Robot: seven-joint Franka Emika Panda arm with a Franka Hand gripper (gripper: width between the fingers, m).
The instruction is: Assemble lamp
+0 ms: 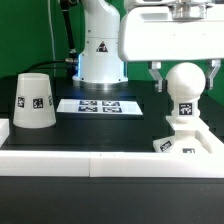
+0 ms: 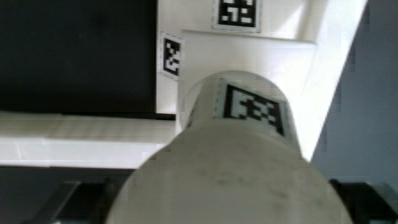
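The round white bulb (image 1: 185,82) stands upright with its tagged stem on the small white base block (image 1: 186,135) at the exterior view's right. My gripper (image 1: 185,78) comes down from above, a finger on each side of the ball, shut on it. In the wrist view the bulb (image 2: 231,140) fills the middle, with dark fingers (image 2: 80,200) at its sides and my gripper (image 2: 222,205) around it. The tagged base block (image 2: 249,35) lies beyond it. The tapered white shade (image 1: 35,100) stands mouth down at the exterior view's left, apart from the gripper.
The marker board (image 1: 97,105) lies flat on the black table in front of the robot's white pedestal (image 1: 100,60). A low white wall (image 1: 100,162) runs along the table's front and turns up at the right, beside the base block.
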